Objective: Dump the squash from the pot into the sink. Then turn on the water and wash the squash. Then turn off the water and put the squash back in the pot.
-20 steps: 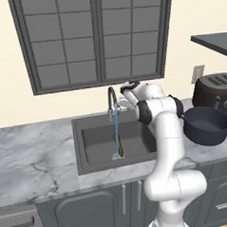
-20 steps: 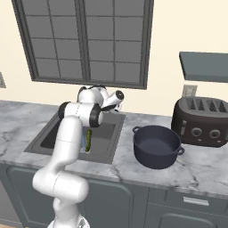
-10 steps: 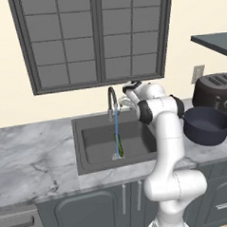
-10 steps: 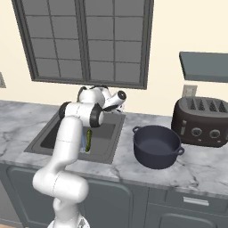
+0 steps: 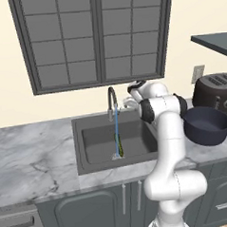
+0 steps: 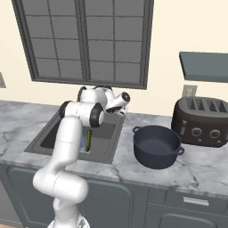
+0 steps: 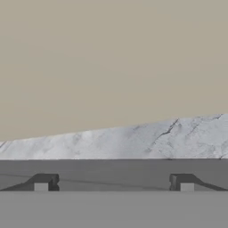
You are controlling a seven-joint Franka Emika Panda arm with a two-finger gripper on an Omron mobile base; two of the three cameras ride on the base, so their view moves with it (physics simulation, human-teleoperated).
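- Water runs in a thin blue stream from the faucet into the sink, and the squash lies on the basin floor right where that stream lands, so you are in the washing step.
- Squash placement makes sense: dumped near the middle of the basin, it sits under the spout without you having to hold it. From the right base view you see it as a slim green shape beside the arm's link.
- Gripper: it hangs behind the sink at the back edge, next to the faucet base, where the handle would be; I judge it is parked there to shut the water off next.
- Fingertips stand wide apart in the hand view with nothing between them, and they face the cream wall over a strip of marble counter. The hand is empty.
- Pot waits upright and empty on the counter to the right of the sink, just in front of the toaster, close enough for the return trip.
- Watch the handle: I cannot tell from these pictures exactly where it sits relative to the fingers.
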